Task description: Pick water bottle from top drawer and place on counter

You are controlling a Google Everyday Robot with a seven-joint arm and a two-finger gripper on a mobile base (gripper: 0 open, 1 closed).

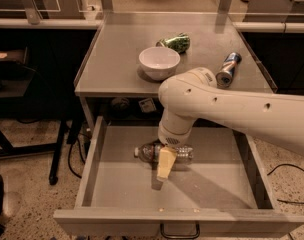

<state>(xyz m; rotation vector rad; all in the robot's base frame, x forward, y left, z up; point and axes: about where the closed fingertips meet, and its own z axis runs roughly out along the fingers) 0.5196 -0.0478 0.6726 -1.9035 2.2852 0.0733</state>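
The water bottle (146, 152) lies on its side in the open top drawer (212, 184), cap pointing left, near the drawer's back middle. My gripper (165, 164) hangs from the big white arm (192, 104) and reaches down into the drawer. It sits directly over the bottle's middle and hides part of it. The counter (117, 59) is the grey tabletop above the drawer.
On the counter stand a white bowl (159, 62), a green crumpled bag (175, 42) behind it and a blue-silver can (227, 69) lying at the right. The drawer's front panel with its dark handle (179, 232) is nearest the camera. Cables lie on the floor at both sides.
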